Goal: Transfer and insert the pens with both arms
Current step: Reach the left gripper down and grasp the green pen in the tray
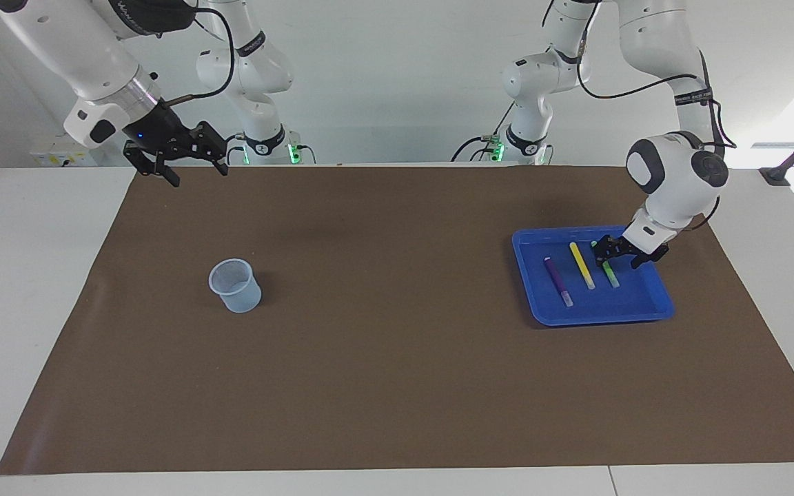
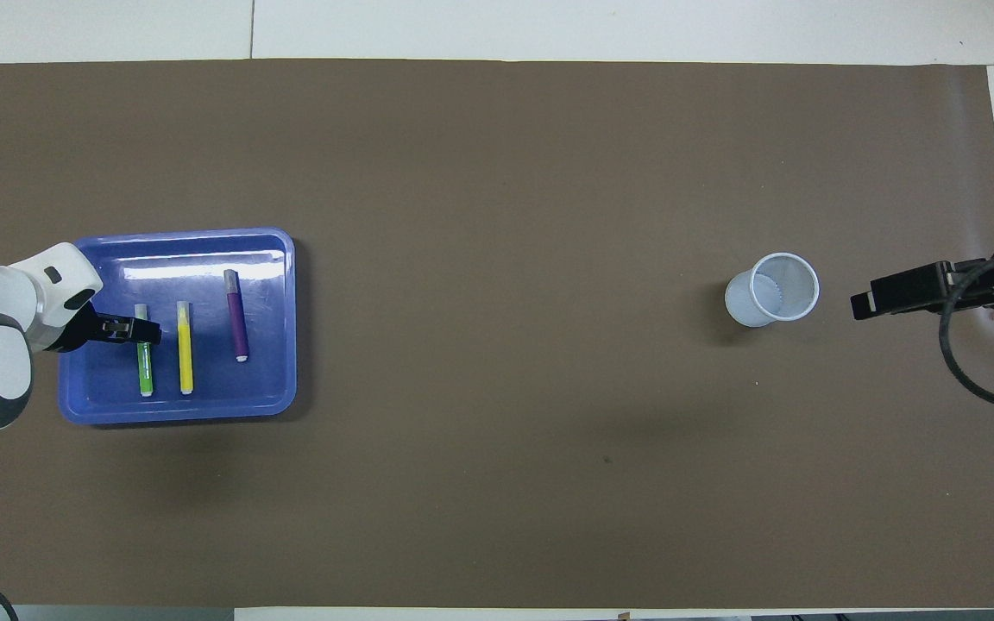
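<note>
Fingers of the left gripper (image 1: 606, 260) straddle the green pen (image 1: 609, 275) in the blue tray (image 1: 597, 314), not yet pinched; pickup step, next needs closing; right gripper (image 1: 193, 171) moves in spread, above the mat's edge, up from the cup (image 1: 235, 285).

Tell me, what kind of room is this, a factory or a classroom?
Most likely a robot test lab. Two big white arms hang over a table covered with a brown mat, set with only a blue tray of pens and a plastic cup. Cables trail along a bare white wall.
</note>
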Controlling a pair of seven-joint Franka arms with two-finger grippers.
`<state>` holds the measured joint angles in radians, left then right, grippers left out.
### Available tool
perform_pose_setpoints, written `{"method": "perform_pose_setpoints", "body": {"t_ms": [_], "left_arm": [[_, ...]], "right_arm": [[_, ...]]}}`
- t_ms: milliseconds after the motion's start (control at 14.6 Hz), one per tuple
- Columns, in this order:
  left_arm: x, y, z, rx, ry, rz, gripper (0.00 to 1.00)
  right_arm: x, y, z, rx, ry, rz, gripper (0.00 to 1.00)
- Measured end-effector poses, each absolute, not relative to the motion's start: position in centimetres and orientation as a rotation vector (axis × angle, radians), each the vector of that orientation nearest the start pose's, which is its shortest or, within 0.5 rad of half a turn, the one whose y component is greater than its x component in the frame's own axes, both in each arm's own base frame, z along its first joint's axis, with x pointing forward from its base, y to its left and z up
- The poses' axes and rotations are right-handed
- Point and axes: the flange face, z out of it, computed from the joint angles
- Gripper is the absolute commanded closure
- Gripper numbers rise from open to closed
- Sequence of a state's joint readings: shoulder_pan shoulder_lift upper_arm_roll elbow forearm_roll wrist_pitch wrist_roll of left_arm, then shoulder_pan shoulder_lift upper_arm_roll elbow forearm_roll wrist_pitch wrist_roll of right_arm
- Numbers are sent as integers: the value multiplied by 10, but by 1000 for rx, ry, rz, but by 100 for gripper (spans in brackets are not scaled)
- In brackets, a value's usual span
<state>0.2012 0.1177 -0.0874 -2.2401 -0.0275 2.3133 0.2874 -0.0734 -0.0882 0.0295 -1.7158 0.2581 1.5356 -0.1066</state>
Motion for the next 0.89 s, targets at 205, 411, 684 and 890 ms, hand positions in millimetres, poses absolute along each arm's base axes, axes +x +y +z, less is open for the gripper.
{"method": "perform_pose_setpoints", "body": {"t_ms": [205,411,684,890], "left_arm": [[528,60,302,-3172,237,67,23],[528,60,302,-3173,236,67,40],[528,60,302,-3173,232,67,54],[528,60,302,-3174,218,68,72]], "right_arm": [[513,10,592,-2801,-55,100,0],[506,8,587,-2784,-35,93,0],[504,9,587,-2782,-34,92,0],[504,10,586,-2768,-31,93,0]]}}
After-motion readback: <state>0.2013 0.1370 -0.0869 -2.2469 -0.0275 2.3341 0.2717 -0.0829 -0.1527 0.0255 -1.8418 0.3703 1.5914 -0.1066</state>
